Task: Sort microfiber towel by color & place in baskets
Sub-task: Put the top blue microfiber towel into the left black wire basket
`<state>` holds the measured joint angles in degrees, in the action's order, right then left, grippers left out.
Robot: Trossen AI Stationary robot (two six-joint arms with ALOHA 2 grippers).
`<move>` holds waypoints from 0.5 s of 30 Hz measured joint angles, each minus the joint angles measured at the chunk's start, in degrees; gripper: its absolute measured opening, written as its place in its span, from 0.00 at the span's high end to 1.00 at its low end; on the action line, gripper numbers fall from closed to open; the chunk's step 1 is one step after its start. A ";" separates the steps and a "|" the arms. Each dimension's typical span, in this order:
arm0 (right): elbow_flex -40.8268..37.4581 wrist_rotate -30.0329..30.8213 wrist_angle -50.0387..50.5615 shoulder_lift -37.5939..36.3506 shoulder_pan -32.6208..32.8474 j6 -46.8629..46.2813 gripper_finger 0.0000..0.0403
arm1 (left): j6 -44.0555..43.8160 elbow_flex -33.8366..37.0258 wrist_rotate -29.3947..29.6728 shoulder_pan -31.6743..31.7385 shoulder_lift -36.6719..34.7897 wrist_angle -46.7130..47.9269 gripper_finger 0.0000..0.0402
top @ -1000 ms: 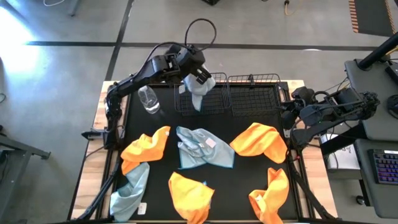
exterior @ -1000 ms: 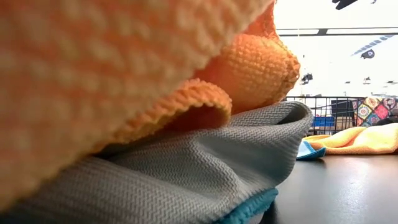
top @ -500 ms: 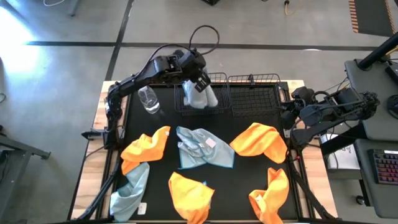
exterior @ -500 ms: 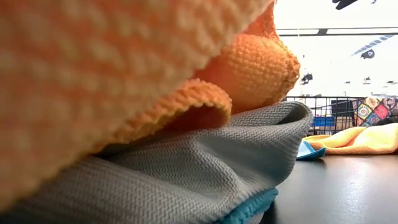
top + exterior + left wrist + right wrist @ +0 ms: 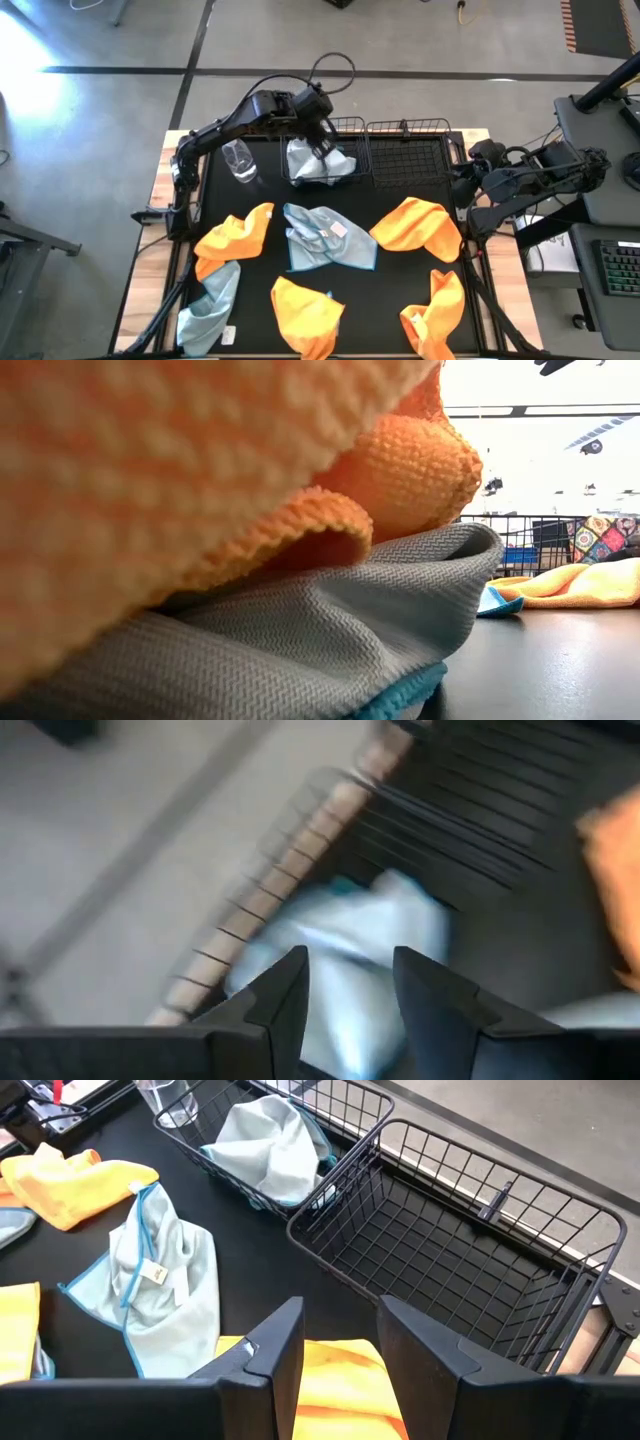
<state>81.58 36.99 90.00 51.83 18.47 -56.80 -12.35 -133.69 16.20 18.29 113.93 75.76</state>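
lying loose: four orange towels [image 5: 416, 226], two blue-grey towels [image 5: 325, 236], two baskets [image 5: 412, 160].

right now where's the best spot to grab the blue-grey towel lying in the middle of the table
Take the blue-grey towel from straight above at its raised, bunched folds near the centre. It lies crumpled and spread on the table, so a fold gives the fingers something to pinch; the flat edges do not. This is a judgement.

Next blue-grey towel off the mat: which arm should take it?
Left, probably. The left gripper is over the left basket, open above the towel in it, and the flat blue-grey towel lies just in front. The right gripper waits at the right edge.
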 joint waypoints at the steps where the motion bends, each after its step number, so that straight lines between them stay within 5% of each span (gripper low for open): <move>1: 0.00 -0.02 0.00 0.01 0.00 0.00 0.69 | -0.96 0.00 -3.41 -0.22 0.00 1.38 0.68; 4: 0.00 -0.02 0.00 0.00 0.01 0.18 0.70 | -2.93 0.00 -9.14 -1.77 0.00 5.37 0.69; 15: 0.00 0.03 0.02 0.00 0.00 0.40 0.69 | -5.15 0.00 -9.82 -14.75 -0.09 8.86 0.74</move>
<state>81.58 37.01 90.02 51.83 18.47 -56.39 -17.50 -133.69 6.38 3.54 113.84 84.62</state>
